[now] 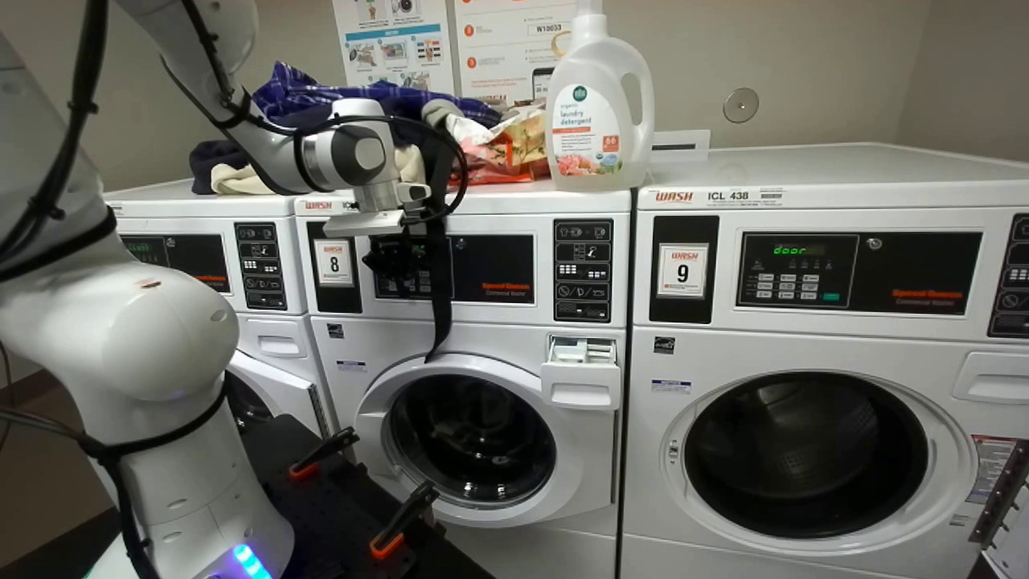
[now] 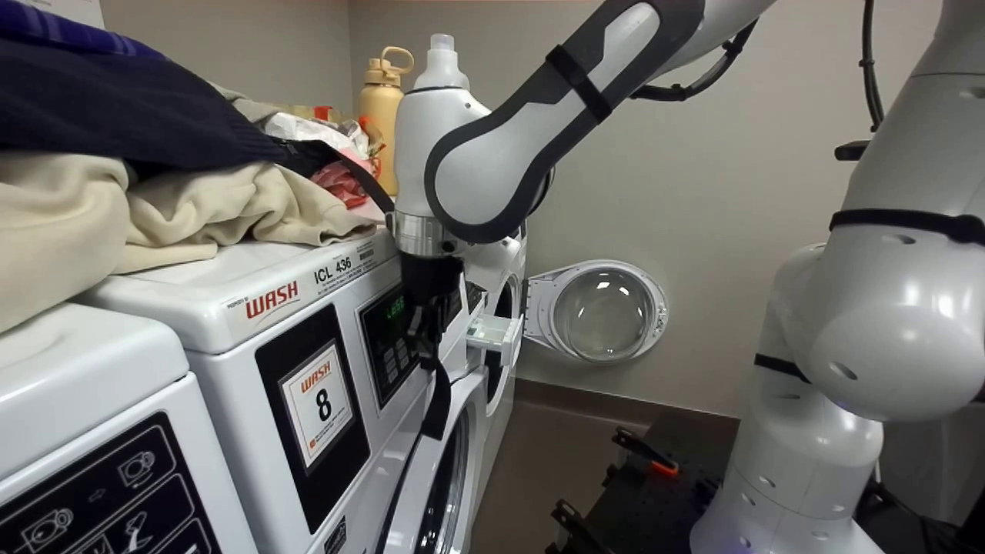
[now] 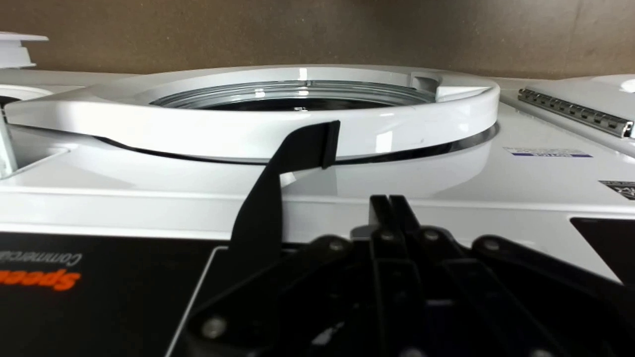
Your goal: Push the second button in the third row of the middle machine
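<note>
We find the middle machine at the centre of an exterior view; heavy and rigid, we judge, it should stay put. Its control panel, left of centre in an exterior view, looks smooth, so contact may skid. Our end effector, lower right of centre in the wrist view, is clenched on nothing. The small buttons want no hold: likely springy, they call for a light, square press mid-face; we cannot pick out the target.

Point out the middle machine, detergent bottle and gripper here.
Middle machine (image 1: 498, 338), in an exterior view: on its white front.
Detergent bottle (image 1: 591, 125), in an exterior view: on its printed label.
Gripper (image 3: 389, 201), in the wrist view: where its tips meet.
</note>
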